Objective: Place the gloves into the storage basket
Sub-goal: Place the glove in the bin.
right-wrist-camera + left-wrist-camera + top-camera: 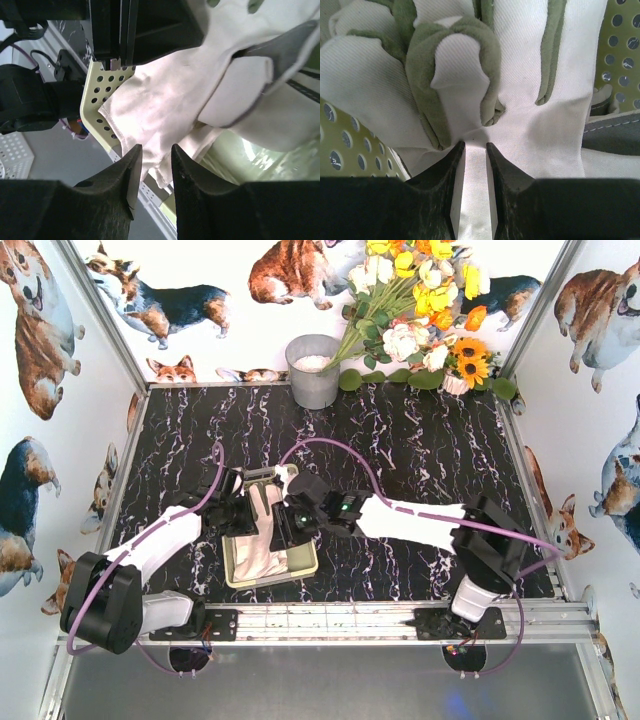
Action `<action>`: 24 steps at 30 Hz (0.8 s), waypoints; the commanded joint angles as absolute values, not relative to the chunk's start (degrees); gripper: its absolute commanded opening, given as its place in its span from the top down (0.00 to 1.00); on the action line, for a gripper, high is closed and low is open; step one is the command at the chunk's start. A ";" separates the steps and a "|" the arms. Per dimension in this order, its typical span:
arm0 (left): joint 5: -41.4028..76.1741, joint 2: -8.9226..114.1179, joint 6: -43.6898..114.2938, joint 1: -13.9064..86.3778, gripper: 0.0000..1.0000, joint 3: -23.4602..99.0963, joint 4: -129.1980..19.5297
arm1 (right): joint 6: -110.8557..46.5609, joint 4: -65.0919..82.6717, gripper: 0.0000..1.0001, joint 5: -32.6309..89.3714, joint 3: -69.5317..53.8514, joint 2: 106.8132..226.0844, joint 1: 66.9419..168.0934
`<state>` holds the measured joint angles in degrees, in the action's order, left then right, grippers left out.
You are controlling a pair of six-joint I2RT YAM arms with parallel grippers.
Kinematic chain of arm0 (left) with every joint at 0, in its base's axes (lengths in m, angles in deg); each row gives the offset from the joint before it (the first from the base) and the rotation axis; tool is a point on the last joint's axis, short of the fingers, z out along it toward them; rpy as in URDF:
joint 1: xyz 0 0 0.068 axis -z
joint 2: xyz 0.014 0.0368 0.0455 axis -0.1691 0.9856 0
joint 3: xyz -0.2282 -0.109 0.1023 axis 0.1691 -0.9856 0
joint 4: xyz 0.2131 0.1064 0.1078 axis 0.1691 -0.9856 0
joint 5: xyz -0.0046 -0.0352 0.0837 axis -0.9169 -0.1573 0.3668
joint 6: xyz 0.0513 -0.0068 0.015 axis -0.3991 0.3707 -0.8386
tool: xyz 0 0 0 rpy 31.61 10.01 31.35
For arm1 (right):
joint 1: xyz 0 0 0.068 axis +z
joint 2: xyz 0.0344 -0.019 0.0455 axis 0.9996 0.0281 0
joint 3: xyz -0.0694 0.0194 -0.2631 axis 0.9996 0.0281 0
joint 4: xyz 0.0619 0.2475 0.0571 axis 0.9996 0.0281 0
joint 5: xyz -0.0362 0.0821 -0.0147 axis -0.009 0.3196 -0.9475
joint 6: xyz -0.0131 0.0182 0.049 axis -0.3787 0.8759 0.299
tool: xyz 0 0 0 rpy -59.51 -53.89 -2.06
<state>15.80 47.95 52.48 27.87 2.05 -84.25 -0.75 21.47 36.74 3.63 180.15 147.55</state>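
Bright, even overhead light, soft shadows, right wrist view slightly blurred

The right gripper point(156, 148) is hovering, jaws narrowly apart, over white gloves point(165, 102) draping across the pale green perforated basket point(101, 91) rim.

From where I stand there is nothing to read: no lettering, label, brand or number shows on the gloves point(262, 530), on the storage basket point(268, 582), or on the grey bucket point(313, 370) at the worktop's far edge.
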 commanded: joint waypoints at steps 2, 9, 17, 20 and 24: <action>17.24 48.20 51.56 27.31 0.81 3.44 -84.33 | 0.70 18.57 0.77 42.56 -0.20 184.51 147.74; 17.86 47.56 52.08 27.31 0.80 3.19 -84.66 | -1.23 23.35 0.90 40.64 -0.61 189.84 147.79; 17.79 46.09 52.70 27.32 0.78 3.79 -84.64 | -4.85 27.29 0.91 39.90 -3.38 194.24 148.30; 16.78 44.70 52.63 27.32 0.73 6.19 -85.86 | -6.44 28.68 0.87 38.74 -3.68 192.07 148.29; 16.79 40.24 52.13 27.39 0.61 12.74 -89.16 | -7.93 30.11 0.76 36.63 -3.57 185.37 148.25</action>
<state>16.30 44.92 52.58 27.87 5.57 -87.29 -4.24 27.00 40.39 -1.98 192.02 148.01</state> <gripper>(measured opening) 0.338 0.196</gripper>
